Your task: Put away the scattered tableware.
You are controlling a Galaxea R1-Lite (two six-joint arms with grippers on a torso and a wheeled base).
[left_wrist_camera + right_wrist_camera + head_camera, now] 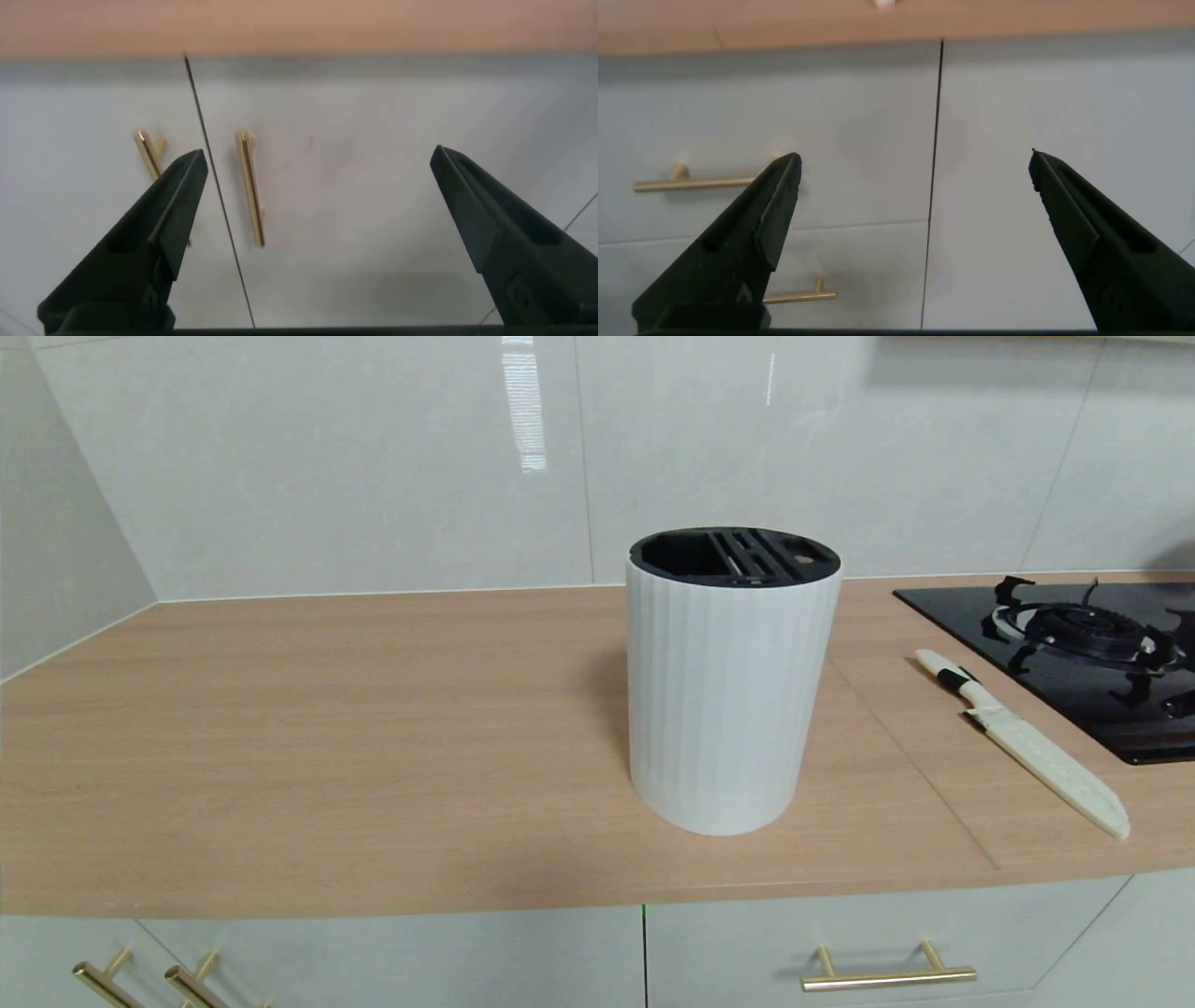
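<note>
A white ribbed cylindrical holder (730, 691) with a black slotted top stands upright near the middle of the wooden countertop (327, 728). A cream-bladed knife (1025, 743) with a white and black handle lies flat on the counter to the holder's right, beside the stove. My left gripper (318, 163) is open and faces the white cabinet fronts below the counter edge. My right gripper (915, 168) is open too, also facing the cabinet fronts, with nothing between its fingers.
A black gas stove (1083, 653) with a burner grate sits at the counter's right end. Tiled walls close the back and left. Gold handles (887, 975) stick out from the drawers below the counter; others show in the wrist views (250, 187) (691, 180).
</note>
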